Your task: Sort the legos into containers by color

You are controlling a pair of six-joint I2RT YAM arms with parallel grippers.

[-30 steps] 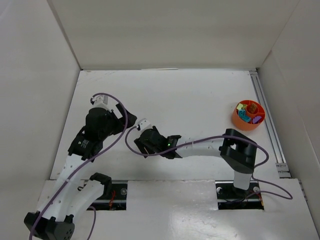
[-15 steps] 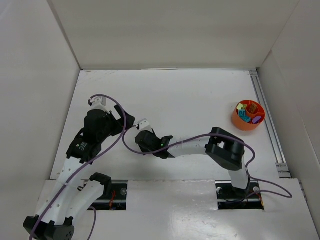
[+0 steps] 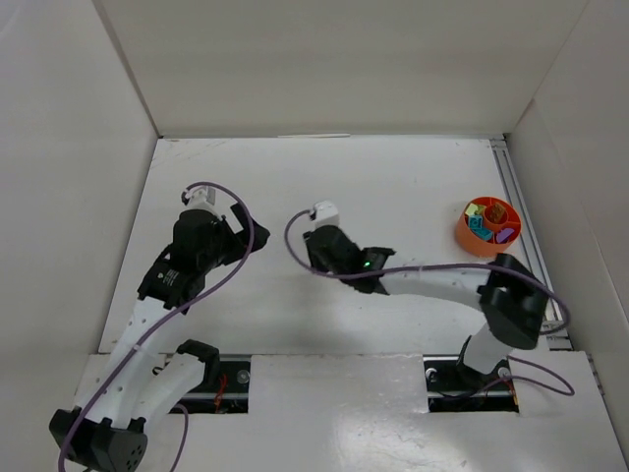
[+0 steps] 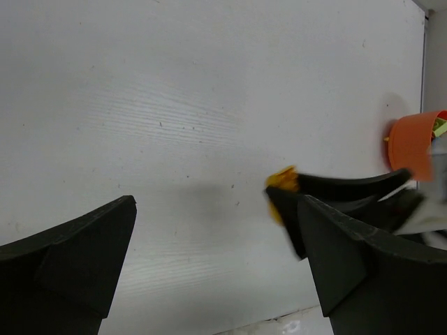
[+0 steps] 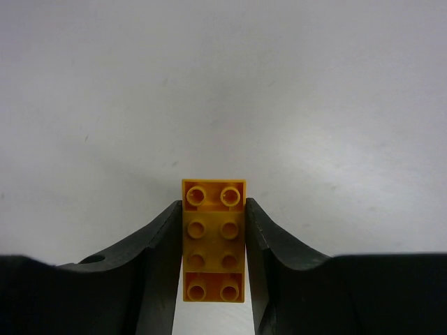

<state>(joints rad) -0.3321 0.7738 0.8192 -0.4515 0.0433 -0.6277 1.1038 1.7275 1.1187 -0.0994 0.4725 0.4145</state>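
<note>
Right wrist view: yellow-orange rectangular eight-stud plastic brick [image 5: 214,241] clamped lengthwise by right gripper [image 5: 213,209]; contact with white table [image 5: 105,84] not discernible. Left gripper [image 4: 216,209] spread wide, nothing held. Top view: brick hidden beneath gripper; round orange divided plastic bowl [image 3: 479,241] well apart, far right.

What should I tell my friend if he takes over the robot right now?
Left pincer: open and empty, over the table.
Right pincer: shut on a yellow brick, near the middle of the table.
Orange bowl: far right side, away from both arms.
Done: several bricks lie in its sections: teal, purple, brown and pale green.
Left: carry the yellow brick to the bowl and drop it in the section for its colour.
</note>
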